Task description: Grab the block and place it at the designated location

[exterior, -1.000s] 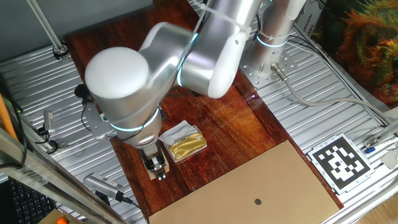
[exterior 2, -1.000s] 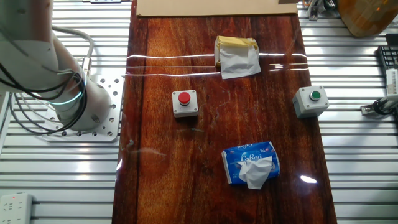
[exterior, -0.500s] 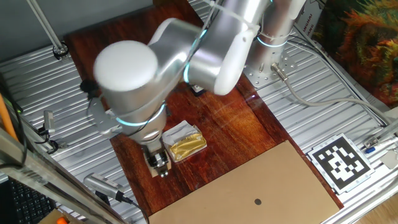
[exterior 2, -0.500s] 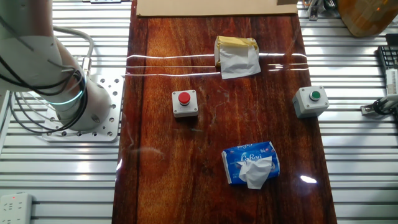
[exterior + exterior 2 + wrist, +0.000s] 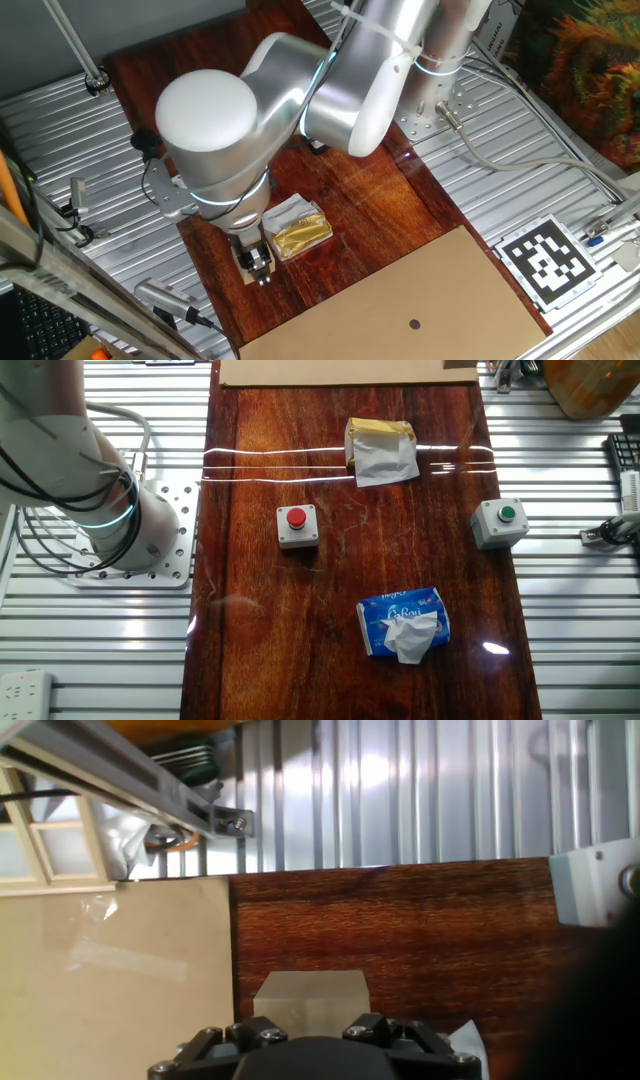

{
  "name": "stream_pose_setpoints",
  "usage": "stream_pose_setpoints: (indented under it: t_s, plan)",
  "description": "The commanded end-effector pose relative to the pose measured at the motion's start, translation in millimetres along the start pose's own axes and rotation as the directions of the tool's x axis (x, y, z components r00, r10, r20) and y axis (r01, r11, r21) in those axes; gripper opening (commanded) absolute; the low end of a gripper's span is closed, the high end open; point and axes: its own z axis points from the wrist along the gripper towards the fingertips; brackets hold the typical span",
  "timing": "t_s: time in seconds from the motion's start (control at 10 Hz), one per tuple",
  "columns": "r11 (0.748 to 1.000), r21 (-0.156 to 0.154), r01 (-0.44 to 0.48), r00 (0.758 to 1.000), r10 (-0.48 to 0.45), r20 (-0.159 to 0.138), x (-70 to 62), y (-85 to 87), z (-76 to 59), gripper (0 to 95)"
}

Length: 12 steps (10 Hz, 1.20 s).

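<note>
The ribbed metal tabletop (image 5: pixel 90 650) carries a dark red-brown wooden board (image 5: pixel 290 630) and, touching its far end, the tan cardboard sheet (image 5: pixel 450 300) with a dark centre dot, beside a black-and-white marker tag (image 5: pixel 547 260); a white power strip (image 5: pixel 22 688) lies near one corner.
</note>
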Motion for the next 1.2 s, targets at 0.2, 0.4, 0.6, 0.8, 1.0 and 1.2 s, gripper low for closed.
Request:
stream_pose_setpoints:
  t_s: [0.2,0.4,0.6,0.8,1.0,1.2]
  plan:
    - [1.0,-0.001,-0.002,1.0,0.002,0.003,-1.6,1.2,-0.2,0.0]
    - [0.999,-0.005,0.046,0.999,-0.045,0.019,-1.6,1.2,-0.2,0.0]
    - [0.99,-0.039,0.139,0.99,-0.138,0.023,-1.6,1.2,-0.2,0.0]
    - [0.968,-0.05,0.247,0.969,-0.246,0.02,-1.6,1.2,-0.2,0.0]
    - [0.97,-0.037,0.242,0.97,-0.241,0.016,-1.6,1.2,-0.2,0.0]
    - [0.965,-0.043,0.259,0.966,-0.259,0.016,-1.6,1.2,-0.2,0.0]
